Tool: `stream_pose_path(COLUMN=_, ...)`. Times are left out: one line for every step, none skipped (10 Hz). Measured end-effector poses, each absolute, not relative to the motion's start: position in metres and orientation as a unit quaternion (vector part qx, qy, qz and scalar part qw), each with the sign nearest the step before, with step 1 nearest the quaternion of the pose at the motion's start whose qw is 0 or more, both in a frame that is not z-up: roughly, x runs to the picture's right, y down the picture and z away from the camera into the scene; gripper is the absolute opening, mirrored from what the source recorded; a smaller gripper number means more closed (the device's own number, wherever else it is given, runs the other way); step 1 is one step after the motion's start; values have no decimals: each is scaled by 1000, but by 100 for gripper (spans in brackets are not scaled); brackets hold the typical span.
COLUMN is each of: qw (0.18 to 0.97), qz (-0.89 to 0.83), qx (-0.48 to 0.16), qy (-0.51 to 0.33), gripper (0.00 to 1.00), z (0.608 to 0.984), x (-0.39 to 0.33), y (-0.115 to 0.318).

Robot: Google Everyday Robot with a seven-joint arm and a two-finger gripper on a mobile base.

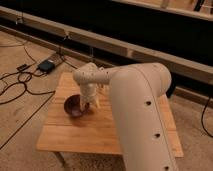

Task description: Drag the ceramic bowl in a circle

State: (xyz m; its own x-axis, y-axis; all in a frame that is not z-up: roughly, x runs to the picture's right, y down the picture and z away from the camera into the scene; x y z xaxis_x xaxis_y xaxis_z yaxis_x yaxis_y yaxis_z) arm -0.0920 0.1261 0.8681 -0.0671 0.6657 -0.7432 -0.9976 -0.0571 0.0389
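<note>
The gripper (90,104) is hanging low over the wooden table (102,137), with its fingers pointing straight down. It is standing partly open, and nothing is being held between the jaws. The ceramic bowl (73,107) is sitting upright on the table directly beside the gripper, on its left side as the camera is seeing it. The fingers are holding still at the bowl's right rim. Whether one finger is reaching inside the bowl or only touching the rim from outside, I cannot tell. The bowl is looking dark maroon and glossy.

The thick pale arm (137,105) is rising to the right of the gripper, and it is filling much of the right half of the view. It is covering a part of the table there. The table top is spreading out in front of the gripper and to both sides of it.

Beyond the gripper and to the left, well apart from it, a small black box (46,65) is lying on the floor. Dark cables (15,85) are running from it across the floor, far to the left of the gripper. Behind the gripper, past the table, a pale rail (125,50) is crossing the dark wall.
</note>
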Motion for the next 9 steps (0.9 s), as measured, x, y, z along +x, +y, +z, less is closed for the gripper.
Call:
stream_pose_path(qw=621, qz=669, qx=-284, qy=292, gripper=64, z=868, x=-92, y=126)
stream_pose_path(qw=621, qz=669, qx=-284, qy=292, gripper=58, z=868, x=-92, y=126)
stream_pose_path(qw=621, qz=669, qx=-284, qy=292, gripper=50, z=868, x=-92, y=126)
stream_pose_path(qw=621, qz=669, qx=-284, qy=292, gripper=40, z=868, x=-92, y=126)
stream_pose_path(qw=621, qz=669, qx=-284, qy=292, gripper=32, z=868, x=-92, y=126)
stream_pose_path(qw=621, qz=669, qx=-284, qy=292, gripper=20, z=868, x=-92, y=126)
stream_pose_path(qw=621, qz=670, qx=-284, qy=292, gripper=9, z=868, x=-92, y=126)
stream_pose_path(qw=621, qz=670, qx=-284, qy=292, gripper=2, z=868, x=-92, y=126)
stream_pose_path(qw=621, qz=670, qx=-284, qy=292, gripper=0, z=868, x=-92, y=126)
